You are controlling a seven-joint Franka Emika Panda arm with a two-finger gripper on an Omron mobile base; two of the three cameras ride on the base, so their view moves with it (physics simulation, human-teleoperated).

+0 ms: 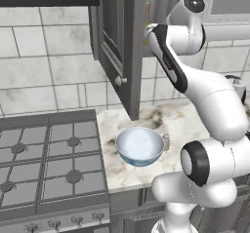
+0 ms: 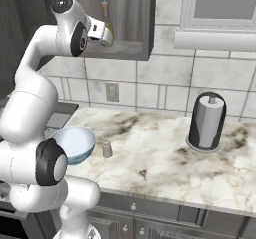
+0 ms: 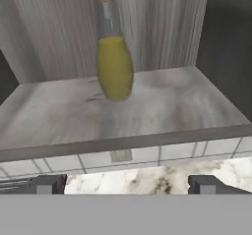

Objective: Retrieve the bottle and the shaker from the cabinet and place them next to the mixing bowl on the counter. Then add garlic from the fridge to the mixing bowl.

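A glass bottle (image 3: 113,67) of yellow liquid with a cork stands upright on the cabinet shelf (image 3: 162,111), straight ahead of my gripper (image 3: 128,185). The fingertips (image 3: 49,184) are spread wide at the shelf's front edge, with nothing between them. From the right base the bottle (image 2: 106,25) rises just behind my gripper (image 2: 106,39) in the open upper cabinet. The small grey shaker (image 2: 107,149) stands on the counter beside the pale blue mixing bowl (image 2: 76,143). The left base view shows the bowl (image 1: 139,145) with the shaker (image 1: 166,141) at its right.
The dark cabinet door (image 1: 117,47) hangs open to the left of the arm. A gas stove (image 1: 49,159) lies left of the counter. A dark paper towel holder (image 2: 206,122) stands at the back right of the marble counter (image 2: 165,163).
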